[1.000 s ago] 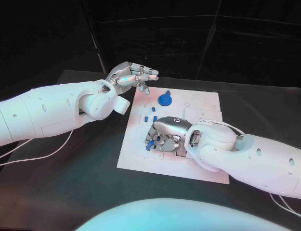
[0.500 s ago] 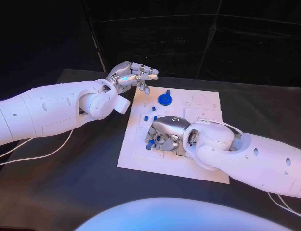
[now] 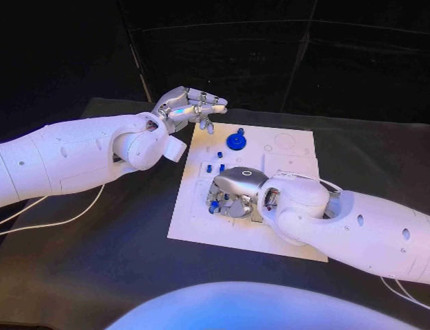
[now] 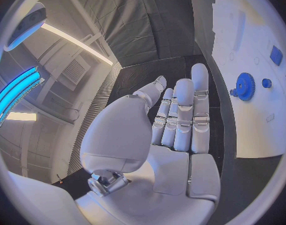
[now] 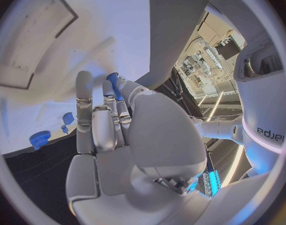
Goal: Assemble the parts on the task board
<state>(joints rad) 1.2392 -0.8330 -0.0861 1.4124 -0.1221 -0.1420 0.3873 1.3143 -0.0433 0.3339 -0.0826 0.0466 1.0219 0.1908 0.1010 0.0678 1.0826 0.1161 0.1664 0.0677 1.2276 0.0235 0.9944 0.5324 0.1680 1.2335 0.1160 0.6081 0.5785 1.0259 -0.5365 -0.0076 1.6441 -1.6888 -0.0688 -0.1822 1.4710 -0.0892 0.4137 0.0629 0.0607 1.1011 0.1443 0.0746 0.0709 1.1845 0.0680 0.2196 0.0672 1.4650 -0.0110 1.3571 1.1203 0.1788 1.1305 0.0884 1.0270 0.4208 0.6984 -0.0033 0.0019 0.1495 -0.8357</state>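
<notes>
The white task board (image 3: 215, 230) lies in the middle of the black table. My right hand (image 3: 237, 192) is low over the board's middle left, fingers curled down. It pinches a small blue part (image 5: 113, 82) at its fingertips; in the head view that blue part (image 3: 215, 204) peeks out beneath the fingers. A blue gear (image 3: 235, 142) stands near the board's far edge, with small blue pegs (image 3: 208, 167) between it and the right hand. My left hand (image 3: 190, 106) hovers above the board's far left corner, fingers straight and close together, holding nothing. The left wrist view shows the gear (image 4: 245, 86) beyond those fingers (image 4: 183, 110).
A thin white cable (image 3: 36, 213) trails over the table (image 3: 95, 275) under my left arm. The board has a round recess (image 3: 286, 143) at its far right. My right forearm (image 3: 373, 234) crosses the board's right edge.
My right hand has shifted and turned slightly over the board, keeping the small blue part at its fingertips. My left hand has stayed where it was.
</notes>
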